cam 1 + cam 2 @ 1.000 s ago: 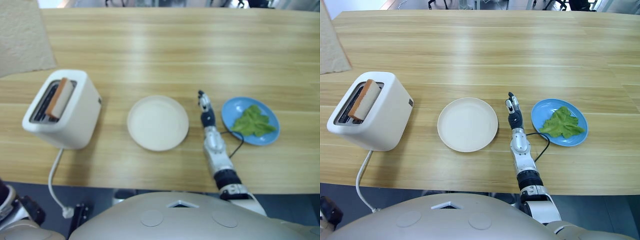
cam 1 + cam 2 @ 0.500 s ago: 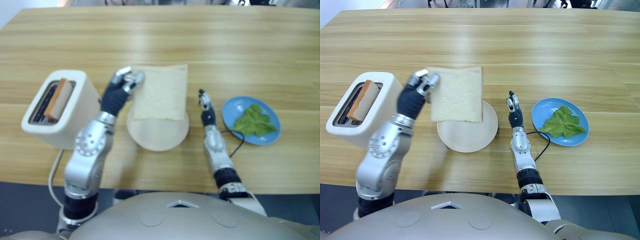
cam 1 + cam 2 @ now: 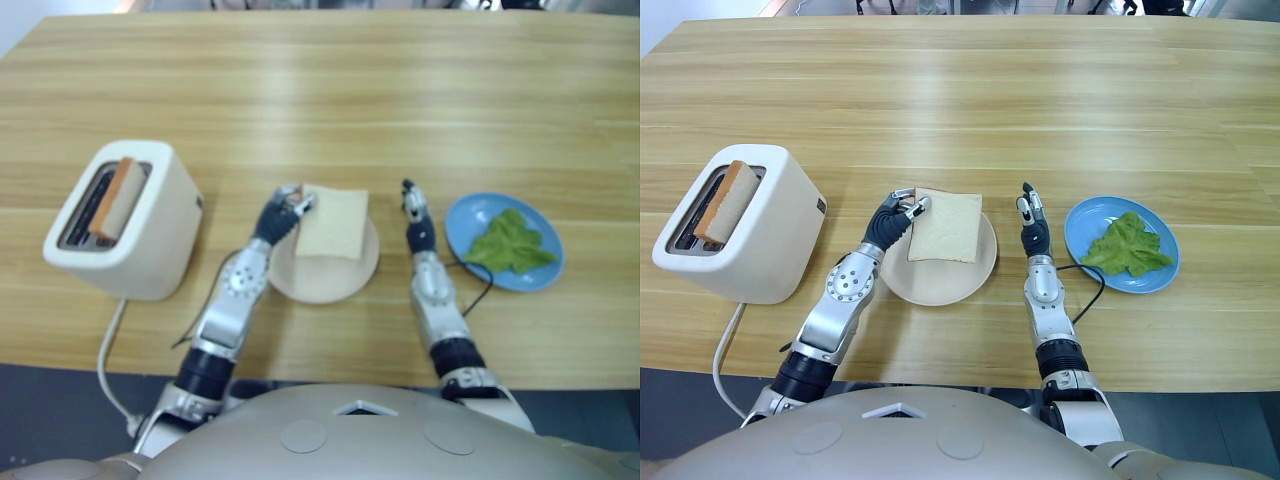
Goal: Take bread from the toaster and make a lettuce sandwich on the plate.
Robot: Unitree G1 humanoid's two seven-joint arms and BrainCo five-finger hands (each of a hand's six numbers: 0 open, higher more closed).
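A: Where is the bread?

B: One slice is in the robot's left hand. The fingers are pinched on its left edge. The slice is held flat over the far half of the cream plate, and its far edge reaches past the rim. It does not rest on the plate but is held above it.

A: And the toaster?

B: The white toaster stands to the left on the wooden table, well apart from the plate. A second slice stands upright in one slot. Its white cord runs off the near edge of the table.

A: What is the right hand doing?

B: The right hand lies between the cream plate and the blue plate. Its fingers are straight, close together and pointing away from the robot, and they hold nothing.

A: The lettuce?

B: The lettuce lies on the blue plate at the right, untouched by either hand.
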